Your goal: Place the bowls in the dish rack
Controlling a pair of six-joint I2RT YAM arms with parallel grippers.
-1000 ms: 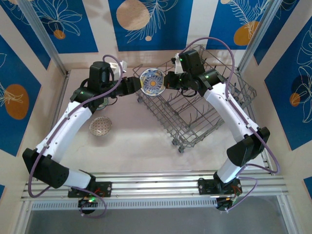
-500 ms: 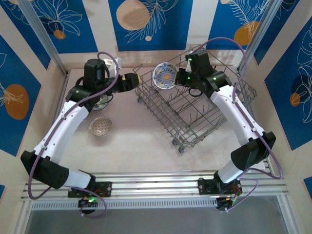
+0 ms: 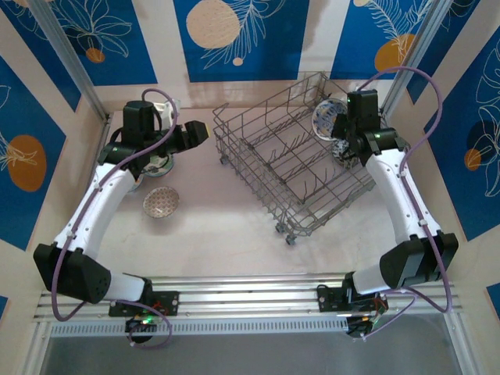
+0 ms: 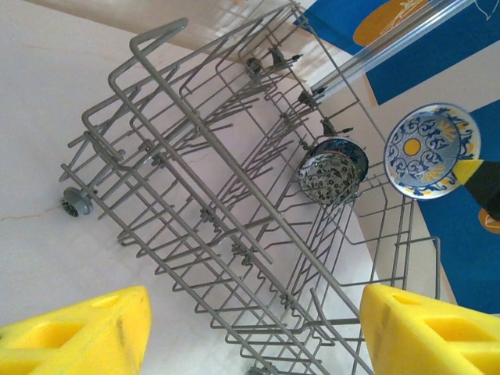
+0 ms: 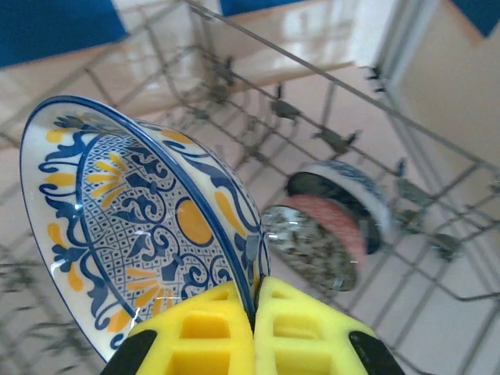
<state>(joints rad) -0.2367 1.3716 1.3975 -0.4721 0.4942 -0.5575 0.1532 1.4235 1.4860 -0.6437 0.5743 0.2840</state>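
To the left, the left claw [image 3: 197, 131] hangs released, nothing between its yellow fingers [image 4: 78, 332], just short of the rack's corner. Back toward that arm's base, on the pale worktop [image 3: 211, 226], sit a small speckled round ceramic bowl [image 3: 161, 201] and a patterned bowl [image 3: 156, 162] half hidden under the arm; a careless sweep down could knock either. Ahead of that claw stands the large grey wire dish rack [image 3: 268, 91], skewed on small wheels [image 4: 72, 201], so a shove might roll it. Over its right end the right claw [image 5: 255, 308] is clenched on the thin rim of a blue, white and orange patterned ceramic bowl [image 5: 148, 226], held on edge. That pinch looks slim; I reckon the bowl could swing or slip. Just beyond this claw a pink-rimmed speckled bowl [image 5: 320, 242] and a blue-and-white bowl [image 5: 355, 191] stand racked, and a hasty lowering could clink against them.
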